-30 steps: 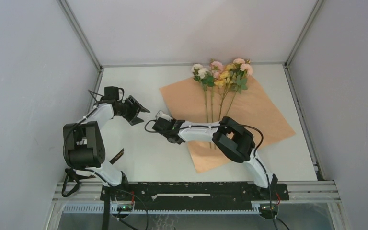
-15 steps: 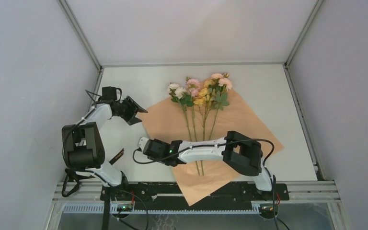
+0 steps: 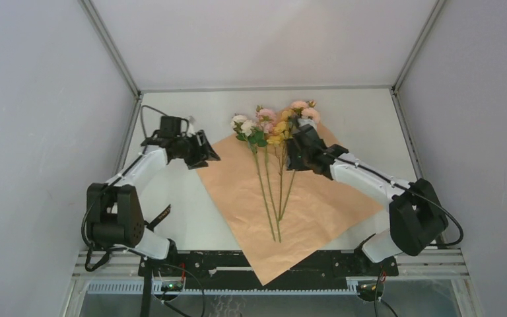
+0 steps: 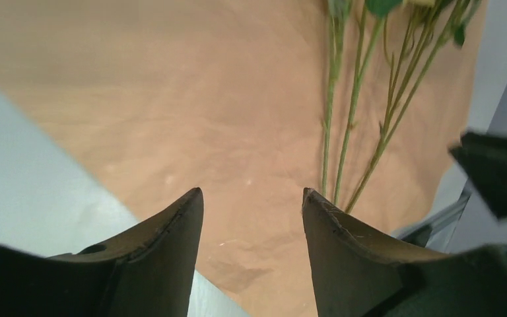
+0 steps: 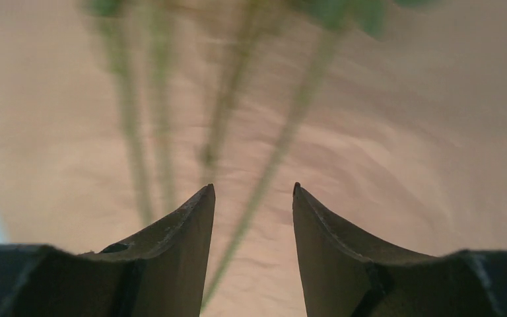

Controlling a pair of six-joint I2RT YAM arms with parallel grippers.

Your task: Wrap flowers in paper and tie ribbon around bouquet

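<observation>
The paper lies flat with its tan-orange face up, one corner hanging over the near edge. The flowers rest loose on it, pink, yellow and whitish blooms at the far end and thin green stalks running toward me. My right gripper hovers open over the upper stalks. In the right wrist view a blurred stalk runs under the gap of the gripper. My left gripper is open at the sheet's left corner; its wrist view shows the gripper empty above the paper.
A short dark strip lies next to the left arm's base; I cannot tell whether it is the ribbon. Grey walls close in the white table on three sides. The metal rail runs along the near edge.
The paper and flowers slid toward the near left. The right gripper opened, let go and swung from the sheet's left side to above the stalks. The left gripper moved right to the paper's corner.
</observation>
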